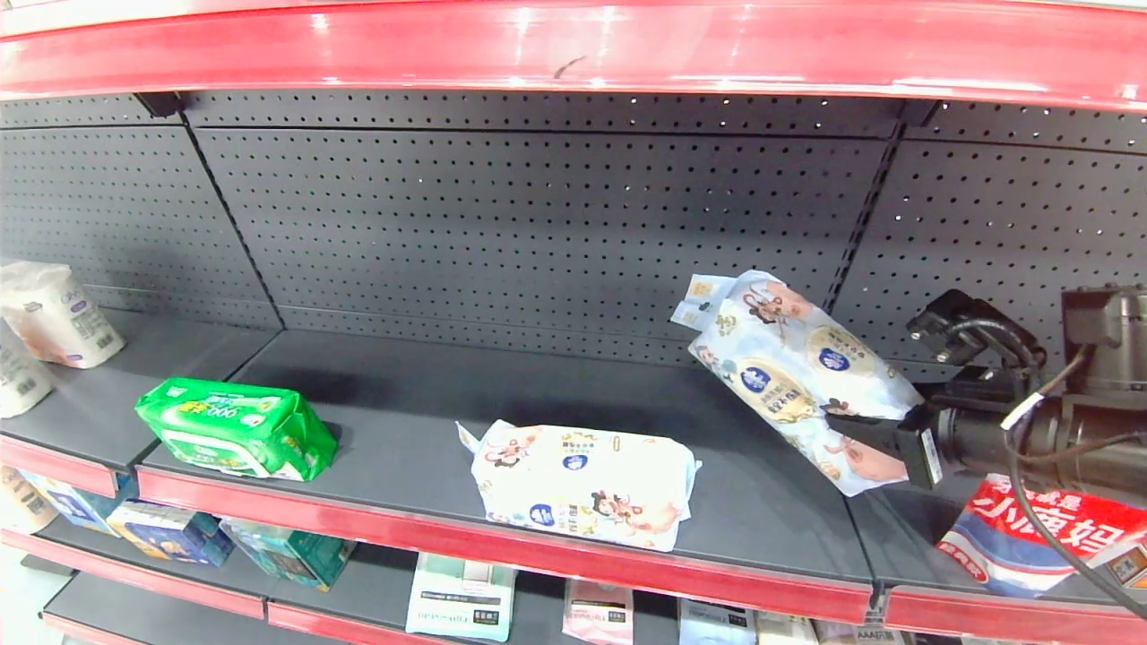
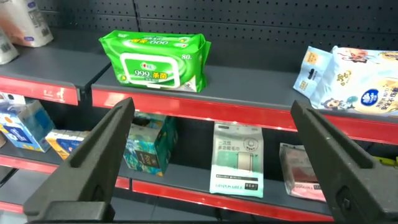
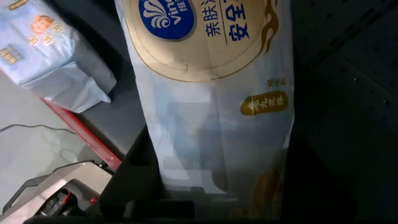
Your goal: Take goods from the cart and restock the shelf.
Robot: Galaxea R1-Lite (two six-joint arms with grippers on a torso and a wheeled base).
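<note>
My right gripper (image 1: 874, 432) is shut on a white cartoon-print wipes pack (image 1: 793, 367), holding it tilted above the right end of the dark shelf board (image 1: 403, 403). The same pack (image 3: 211, 93) runs down between the fingers in the right wrist view. A second white cartoon-print pack (image 1: 582, 484) lies flat near the shelf's front edge, also seen as the white pack (image 2: 354, 78) from the left wrist. A green wipes pack (image 1: 237, 428) (image 2: 158, 59) lies farther left. My left gripper (image 2: 211, 168) hangs open in front of the lower shelves, holding nothing.
A red-and-blue pack (image 1: 1039, 533) lies on the shelf section at the right. White tissue packs (image 1: 54, 313) stand at the far left. Boxes and packets (image 2: 236, 158) fill the lower shelves. A red shelf edge (image 1: 573, 45) overhangs above.
</note>
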